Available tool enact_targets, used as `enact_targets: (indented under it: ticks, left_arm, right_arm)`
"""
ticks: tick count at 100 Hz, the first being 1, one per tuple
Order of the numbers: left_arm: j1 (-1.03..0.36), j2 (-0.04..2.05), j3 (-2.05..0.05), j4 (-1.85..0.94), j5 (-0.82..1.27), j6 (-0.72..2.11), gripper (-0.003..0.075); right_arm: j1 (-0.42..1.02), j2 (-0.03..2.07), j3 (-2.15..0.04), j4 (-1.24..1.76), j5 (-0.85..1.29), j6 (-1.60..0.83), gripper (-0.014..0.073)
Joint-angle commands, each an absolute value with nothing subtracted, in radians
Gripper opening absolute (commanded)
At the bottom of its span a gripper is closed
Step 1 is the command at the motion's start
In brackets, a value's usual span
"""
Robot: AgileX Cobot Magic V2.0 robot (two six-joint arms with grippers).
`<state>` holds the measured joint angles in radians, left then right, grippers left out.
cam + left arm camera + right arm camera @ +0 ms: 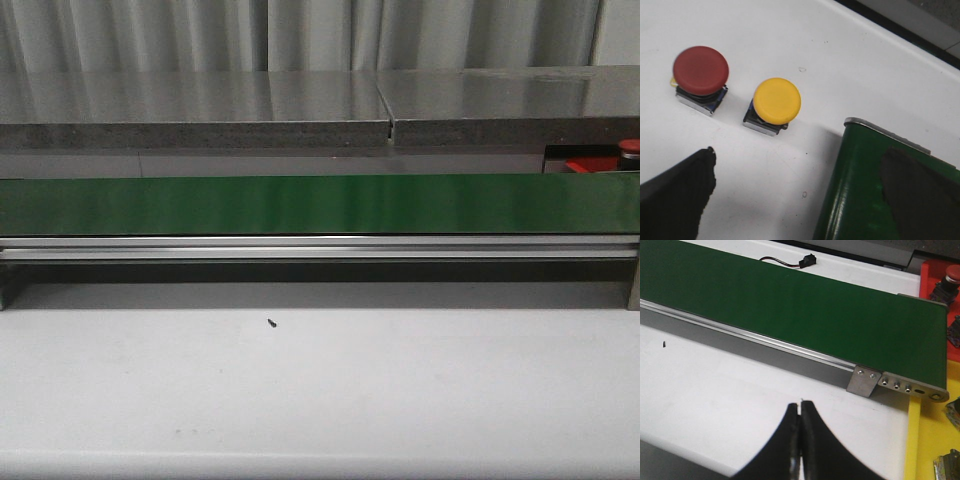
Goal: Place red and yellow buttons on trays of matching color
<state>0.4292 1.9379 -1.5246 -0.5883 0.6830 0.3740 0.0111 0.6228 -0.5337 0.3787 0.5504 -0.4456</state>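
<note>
Left wrist view: a red button [700, 70] and a yellow button [776, 100] are sitting side by side on the white table [790, 45], upper left. The left gripper [805, 192] is gaping wide, empty, its fingers cropped. Right wrist view: the right gripper [800, 412] is pressing closed on nothing; the red tray [930, 277] and yellow tray [925, 440] are running off the right edge beyond the green belt [790, 305]. No writing is showing.

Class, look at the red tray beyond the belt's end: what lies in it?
One red button sits in the red tray; the green belt and the frame edge hide the rest.
</note>
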Motion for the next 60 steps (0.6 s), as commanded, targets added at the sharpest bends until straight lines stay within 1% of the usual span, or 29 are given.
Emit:
enact_targets:
  ticks: [1, 60]
  left_arm:
    - [0.413, 1.909, -1.562, -0.611, 0.636, 0.364, 0.0618]
    - [0.400, 2.060, -1.693, -0.599, 0.623, 0.288, 0.0618]
  right_arm:
    - [0.013, 0.619, -0.561, 0.389, 0.493, -0.446, -0.0097]
    - [0.013, 0.619, -0.561, 0.389, 0.493, -0.446, -0.0097]
